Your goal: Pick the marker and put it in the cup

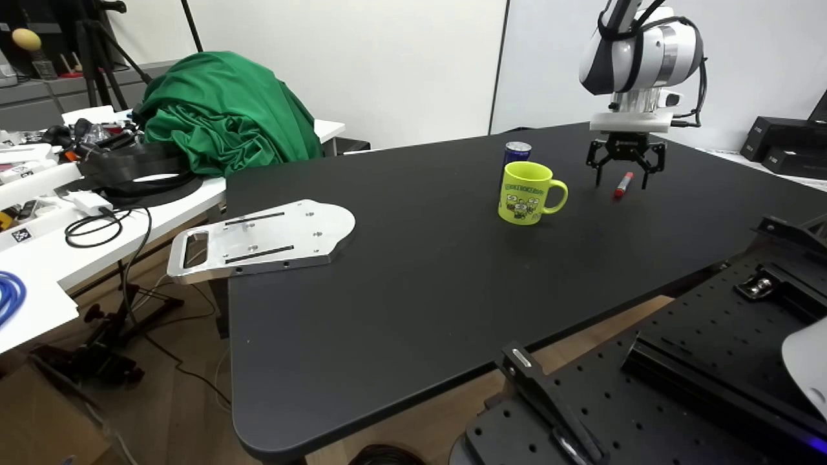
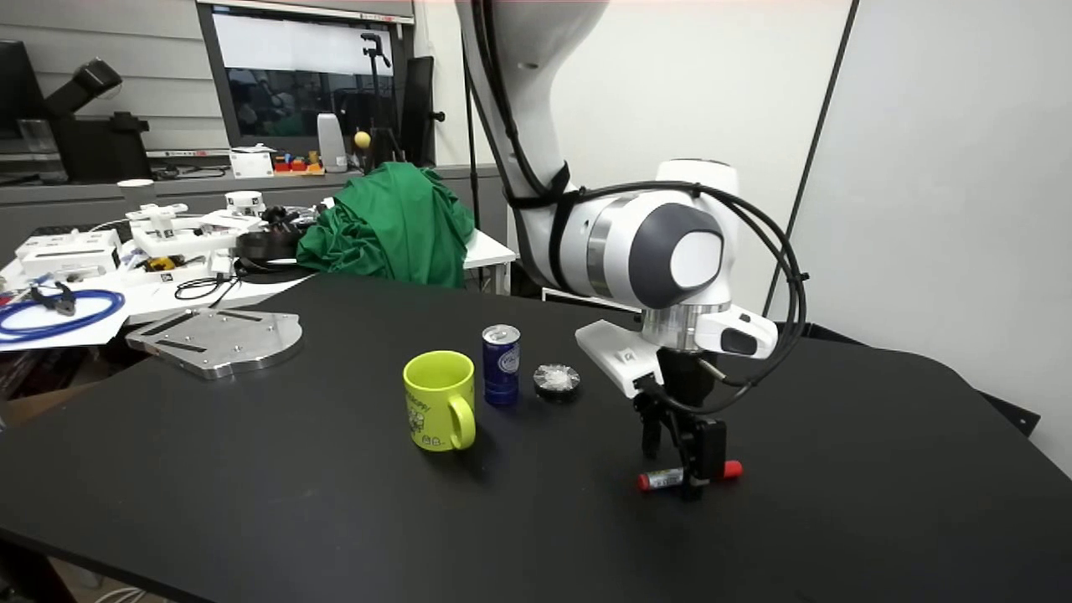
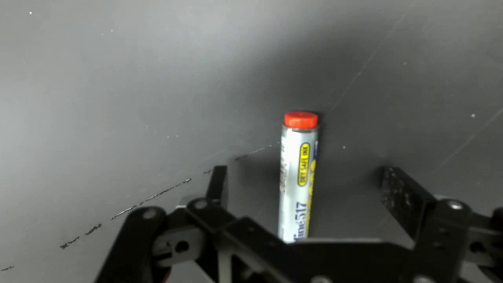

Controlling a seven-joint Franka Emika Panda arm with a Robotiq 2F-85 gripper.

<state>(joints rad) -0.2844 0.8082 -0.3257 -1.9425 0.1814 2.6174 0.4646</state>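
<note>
The claw [image 3: 303, 173] is released, its two fingers [image 3: 408, 200] spread on either side of the marker [image 3: 298, 177] with a gap showing to each. The marker, red at both ends, lies flat on the black worktop [image 2: 335, 511]; whether the fingers touch that surface cannot be told. Well apart from the marker, the yellow-green cup [image 2: 437, 402] stands upright, a cartoon print on its side. Just beside the cup is a blue can [image 2: 501, 373], also upright, and near the can lies a low round object [image 2: 556, 381], dark-sided with a pale top. In an exterior view, a silver metal plate [image 1: 284, 231] juts past the worktop's edge.
</note>
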